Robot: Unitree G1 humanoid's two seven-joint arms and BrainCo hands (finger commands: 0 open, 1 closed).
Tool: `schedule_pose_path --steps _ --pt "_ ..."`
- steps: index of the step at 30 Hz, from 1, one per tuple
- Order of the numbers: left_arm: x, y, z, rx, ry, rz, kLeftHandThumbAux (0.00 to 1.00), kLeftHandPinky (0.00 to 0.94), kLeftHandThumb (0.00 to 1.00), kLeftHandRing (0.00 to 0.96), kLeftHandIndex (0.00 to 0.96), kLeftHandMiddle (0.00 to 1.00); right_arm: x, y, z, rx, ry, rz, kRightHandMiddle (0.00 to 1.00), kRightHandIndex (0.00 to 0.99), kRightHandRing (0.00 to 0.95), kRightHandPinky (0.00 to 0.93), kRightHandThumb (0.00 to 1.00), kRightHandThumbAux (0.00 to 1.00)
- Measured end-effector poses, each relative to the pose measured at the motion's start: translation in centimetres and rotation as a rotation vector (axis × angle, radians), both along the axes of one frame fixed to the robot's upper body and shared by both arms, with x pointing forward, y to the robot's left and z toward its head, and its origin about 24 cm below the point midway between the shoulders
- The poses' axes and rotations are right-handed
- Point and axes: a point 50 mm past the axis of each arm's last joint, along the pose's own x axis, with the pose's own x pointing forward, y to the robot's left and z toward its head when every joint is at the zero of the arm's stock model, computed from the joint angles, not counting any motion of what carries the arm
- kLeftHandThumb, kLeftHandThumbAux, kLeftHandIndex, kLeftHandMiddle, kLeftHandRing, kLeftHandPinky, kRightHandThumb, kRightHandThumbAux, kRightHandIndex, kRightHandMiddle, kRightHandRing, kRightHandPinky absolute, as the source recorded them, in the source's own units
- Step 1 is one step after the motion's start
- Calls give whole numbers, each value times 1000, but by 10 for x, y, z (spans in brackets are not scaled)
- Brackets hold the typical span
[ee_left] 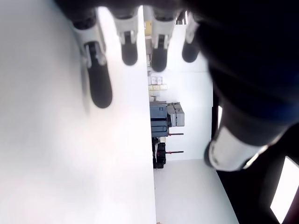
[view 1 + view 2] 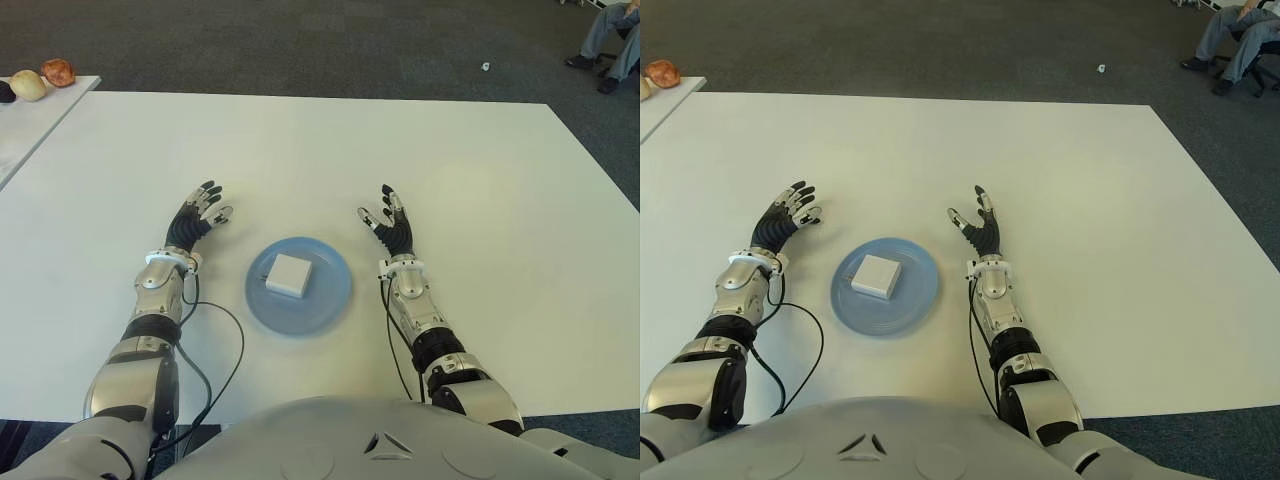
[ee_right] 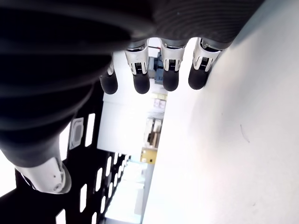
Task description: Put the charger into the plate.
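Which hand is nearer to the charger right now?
Roughly equal, the left hand perhaps slightly nearer. The charger lies in the blue plate; the left hand shows to its left, the right hand to its right, both open and holding nothing.

White charger (image 2: 289, 274), plain blue plate (image 2: 330, 305), white table (image 2: 480, 200) (fingers (image 2: 205, 205) black).

White charger (image 2: 877, 276) in blue plate (image 2: 921, 297) — empty, spread left hand (image 2: 786, 219) and right hand (image 2: 980, 229) alongside

No legible text or markings
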Motion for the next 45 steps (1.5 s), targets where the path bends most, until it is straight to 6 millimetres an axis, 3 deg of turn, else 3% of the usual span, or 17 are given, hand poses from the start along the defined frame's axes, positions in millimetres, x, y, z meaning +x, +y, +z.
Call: schedule_pose_path --steps 9,28,45 --pt "0 0 0 -1 -6 1 775 11 39 2 2 5 1 0 0 -11 3 -1 0 0 0 0 87 572" --pt "-2 -2 0 -1 -22 -10 673 0 0 0 0 0 4 0 -1 26 8 -8 0 0 0 0 102 634" --pt "-4 -4 -1 -2 -33 -22 659 1 0 0 0 0 5 0 -1 57 6 -25 2 0 0 10 91 682"
